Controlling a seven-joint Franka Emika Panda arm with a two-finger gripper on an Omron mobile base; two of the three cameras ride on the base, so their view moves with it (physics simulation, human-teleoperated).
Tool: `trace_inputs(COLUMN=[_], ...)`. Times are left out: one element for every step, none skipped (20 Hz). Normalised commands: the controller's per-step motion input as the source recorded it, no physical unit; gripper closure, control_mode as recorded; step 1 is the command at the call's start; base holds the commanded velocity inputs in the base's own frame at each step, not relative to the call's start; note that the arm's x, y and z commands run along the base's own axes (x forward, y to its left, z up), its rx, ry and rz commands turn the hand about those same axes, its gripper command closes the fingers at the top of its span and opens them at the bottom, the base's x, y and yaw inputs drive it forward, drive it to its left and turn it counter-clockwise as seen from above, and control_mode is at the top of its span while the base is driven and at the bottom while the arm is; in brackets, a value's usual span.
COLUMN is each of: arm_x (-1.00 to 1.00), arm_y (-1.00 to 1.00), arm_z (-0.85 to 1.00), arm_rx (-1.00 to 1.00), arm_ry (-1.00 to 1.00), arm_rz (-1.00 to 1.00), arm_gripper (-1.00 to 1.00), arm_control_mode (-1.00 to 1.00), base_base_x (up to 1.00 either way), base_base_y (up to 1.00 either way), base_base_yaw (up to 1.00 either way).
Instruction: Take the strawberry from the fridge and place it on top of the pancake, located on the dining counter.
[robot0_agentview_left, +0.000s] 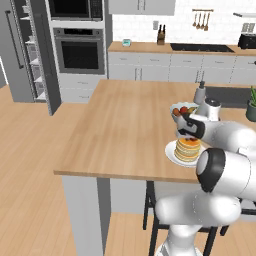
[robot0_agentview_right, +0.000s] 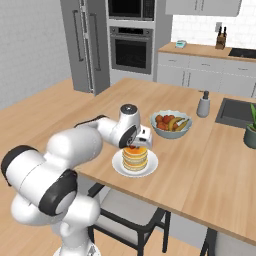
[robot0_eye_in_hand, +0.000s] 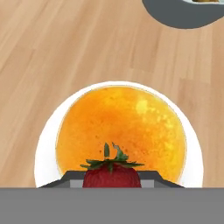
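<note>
The strawberry, red with a green leafy top, sits between my two finger tips, and my gripper is shut on it. It hangs just above the near edge of the pancake, a golden stack on a round white plate. From the base, my gripper hovers right over the pancake on the dining counter. Far off to the left stands the fridge, with white shelves showing past its door.
A grey fruit bowl stands just behind the plate. A soap dispenser, a sink and a potted plant lie further right. A chair is tucked under the counter's near edge.
</note>
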Motion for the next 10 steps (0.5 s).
trace_inputs(arm_x=[0.26,0.20,0.14,0.08,0.05,0.05,0.04,0.04,0.00,0.00], arm_y=[0.00,-0.01,-0.01,0.00,0.00,0.00,0.00,0.00,0.00,0.00], arm_z=[0.00,0.00,0.00,-0.03,-0.12,-0.16,-0.18,-0.21,-0.21,-0.21], arm_rx=[0.00,0.00,0.00,0.00,0.00,0.00,0.00,0.00,0.00,0.00], arm_ry=[0.00,0.00,0.00,0.00,0.00,0.00,0.00,0.00,0.00,0.00], arm_rz=[0.00,0.00,0.00,0.00,0.00,0.00,0.00,0.00,0.00,0.00], arm_gripper=[1.00,1.00,1.00,1.00,1.00,1.00,1.00,1.00,1.00,1.00], arm_control_mode=[-1.00,-1.00,-1.00,-1.00,-1.00,-1.00,-1.00,-1.00,-1.00,-1.00], base_base_x=[0.00,0.00,0.00,0.00,0.00,0.00,0.00,0.00,0.00,0.00], base_base_y=[0.00,0.00,0.00,0.00,0.00,0.00,0.00,0.00,0.00,0.00], base_base_yaw=[0.00,0.00,0.00,0.00,0.00,0.00,0.00,0.00,0.00,0.00])
